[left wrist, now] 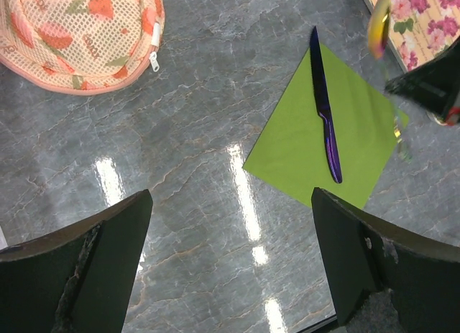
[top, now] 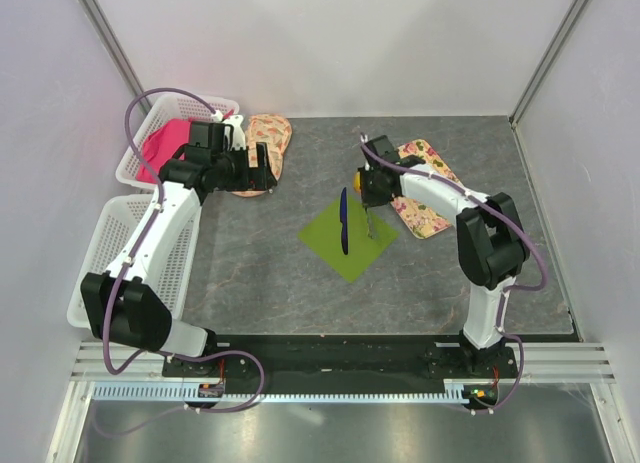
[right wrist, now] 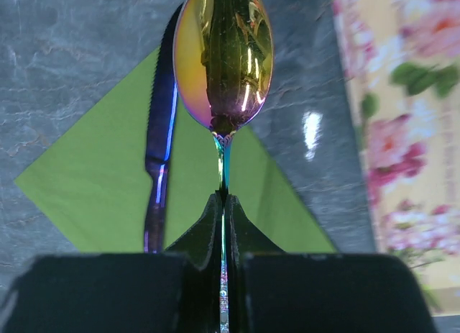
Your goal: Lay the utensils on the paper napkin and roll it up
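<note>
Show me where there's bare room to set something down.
Bare: grey tabletop between the lime-green paper napkin and white mesh baskets; the napkin's half between dark-blue knife and floral cloth mat, crowded by the gold spoon in the right gripper.

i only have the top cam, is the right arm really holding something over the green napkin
Observer: Yes. In the right wrist view the right gripper has its jaws shut on the thin neck of a spoon, just below its gold bowl.
Operator: ok and the left one, anything in it
Observer: No. In the left wrist view the left gripper has its jaws wide apart, with only bare table between them.
</note>
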